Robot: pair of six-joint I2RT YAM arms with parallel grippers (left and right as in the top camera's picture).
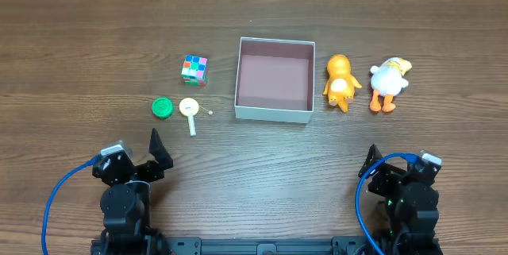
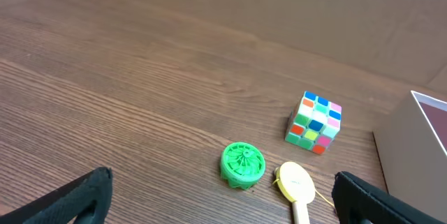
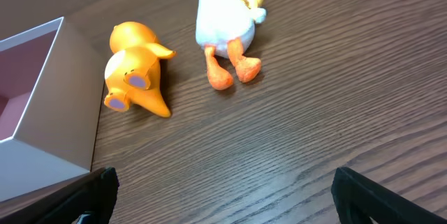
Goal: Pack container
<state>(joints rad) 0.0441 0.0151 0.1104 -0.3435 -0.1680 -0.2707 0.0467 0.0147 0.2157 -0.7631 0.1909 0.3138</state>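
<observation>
Dark brown wood-grain table [image 1: 79, 32], plain tan wall [image 2: 314, 8] behind its far edge, soft even light

Rt side: orange toy [image 1: 340, 82] lies just beside wall of square white-walled box [image 1: 274, 113], little finger room between; white plush duck [image 1: 389, 84] near it. Left: multicoloured cube [image 1: 194, 69], green ribbed disc [image 1: 163, 108] & cream round-headed stick [image 1: 189, 110] cluster; wood table [image 1: 270, 160] in front open.

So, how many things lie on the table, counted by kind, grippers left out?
Container: 1, the container
Animal toys: 2, the orange toy and the white duck
Other small toys: 3, the puzzle cube, the green disc and the cream paddle
Total: 6
</observation>
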